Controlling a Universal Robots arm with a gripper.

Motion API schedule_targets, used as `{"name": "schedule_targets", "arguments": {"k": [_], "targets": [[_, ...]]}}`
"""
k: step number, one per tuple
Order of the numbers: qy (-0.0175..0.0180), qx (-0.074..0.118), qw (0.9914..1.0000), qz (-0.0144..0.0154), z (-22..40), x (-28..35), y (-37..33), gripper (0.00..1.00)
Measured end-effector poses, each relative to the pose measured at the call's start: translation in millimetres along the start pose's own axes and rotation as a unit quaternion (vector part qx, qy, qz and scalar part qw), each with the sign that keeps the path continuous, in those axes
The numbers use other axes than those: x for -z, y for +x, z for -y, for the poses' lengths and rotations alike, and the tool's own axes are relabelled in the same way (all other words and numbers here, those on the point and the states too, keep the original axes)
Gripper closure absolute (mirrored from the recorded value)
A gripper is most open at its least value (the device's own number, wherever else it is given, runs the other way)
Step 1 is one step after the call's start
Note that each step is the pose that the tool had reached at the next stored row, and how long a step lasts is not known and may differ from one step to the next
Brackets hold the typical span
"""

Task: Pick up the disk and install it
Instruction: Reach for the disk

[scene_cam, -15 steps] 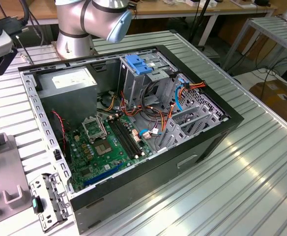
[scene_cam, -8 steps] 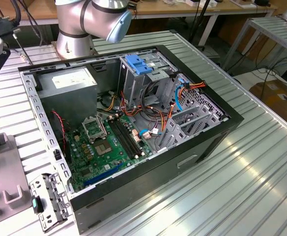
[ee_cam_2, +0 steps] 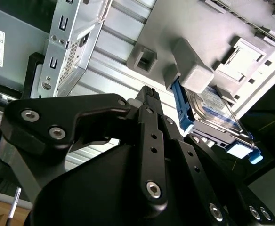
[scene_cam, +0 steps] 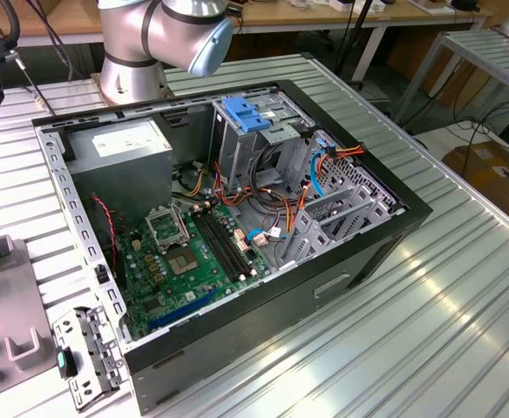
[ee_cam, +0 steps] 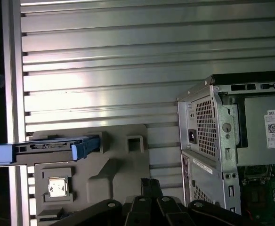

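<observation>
The gripper (ee_cam: pixel 150 181) has its fingers closed together, or very nearly so, with nothing held between them; they touch no part. Just beyond the fingertips lies the grey fixture plate (ee_cam: pixel 114 162), resting on the ridged aluminium table (ee_cam: pixel 104 61). The disk (ee_cam: pixel 48 147) stands on edge in that fixture, clear of the fingers and offset to the side away from the open computer case (ee_cam: pixel 231 141); its long axis runs parallel to the table's ridges, its blue carrier showing at both ends; its thin edge faces the gripper. Judgement: pick-up not yet begun; disk untouched and seated in the fixture; the sideways offset from fingers to disk is the governing relation.
</observation>
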State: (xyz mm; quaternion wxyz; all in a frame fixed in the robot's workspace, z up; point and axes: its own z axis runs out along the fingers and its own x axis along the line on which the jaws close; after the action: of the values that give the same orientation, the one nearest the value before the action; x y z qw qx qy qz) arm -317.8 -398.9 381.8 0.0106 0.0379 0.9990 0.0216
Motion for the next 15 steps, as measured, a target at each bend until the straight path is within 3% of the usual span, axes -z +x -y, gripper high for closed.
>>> {"name": "schedule_targets", "arguments": {"k": [15], "targets": [[0.0000, 0.000, 1.00000, -0.0001, 1.7, -0.6, 22.0, 0.89]]}}
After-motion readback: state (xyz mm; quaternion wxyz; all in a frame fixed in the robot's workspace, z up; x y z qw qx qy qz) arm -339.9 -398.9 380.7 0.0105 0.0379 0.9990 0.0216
